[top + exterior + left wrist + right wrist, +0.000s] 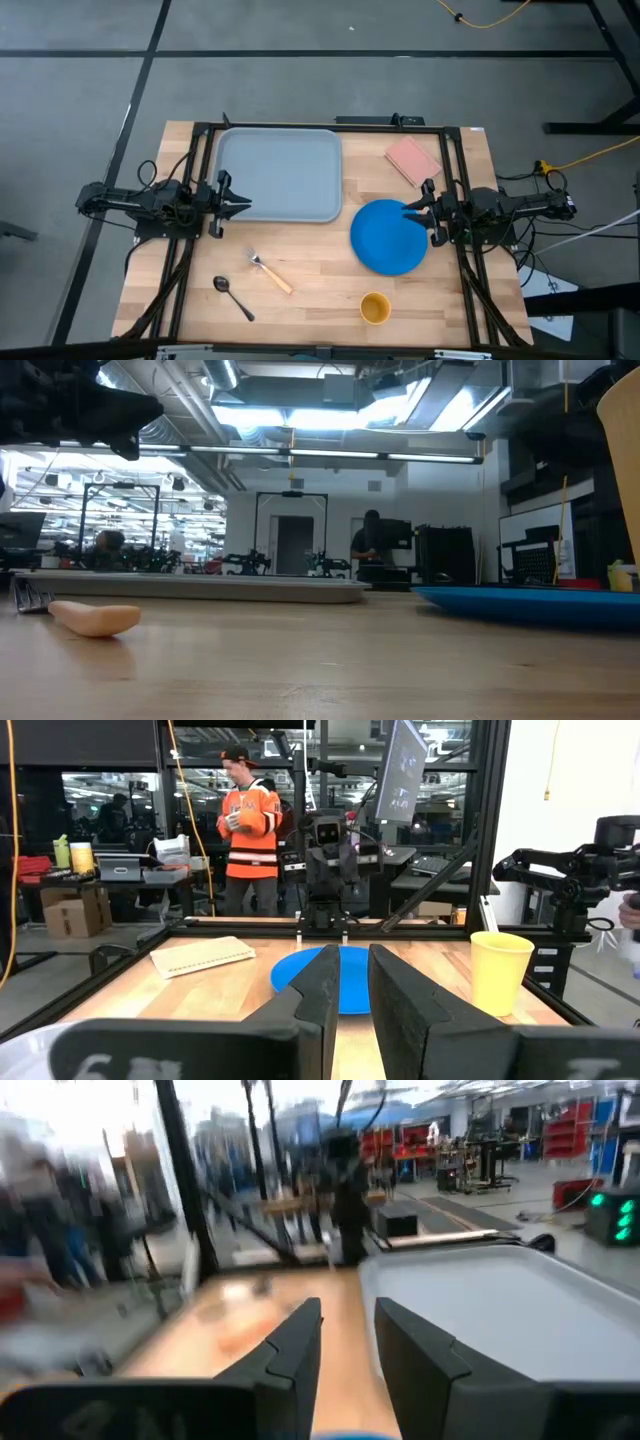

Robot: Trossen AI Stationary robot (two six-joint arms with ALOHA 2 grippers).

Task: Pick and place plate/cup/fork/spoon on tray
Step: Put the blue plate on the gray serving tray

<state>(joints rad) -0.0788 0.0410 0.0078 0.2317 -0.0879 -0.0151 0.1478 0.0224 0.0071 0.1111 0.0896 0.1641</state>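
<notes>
Blue plate (388,237) lies flat on tabletop (320,290), just right of empty tray (278,174). Right tool (419,213) over plate's right edge, fingers apart w/ a gap, holding nothing. Left tool (240,203) at tray's left edge, fingers slightly apart. Risk: flat plate slips from pinch, or snags on tray rim.

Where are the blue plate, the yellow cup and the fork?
plate (388,237), high view, middle of its blue face.
cup (375,308), high view, centre of its round opening.
fork (272,273), high view, where the silver neck meets the orange-tan handle.
</notes>
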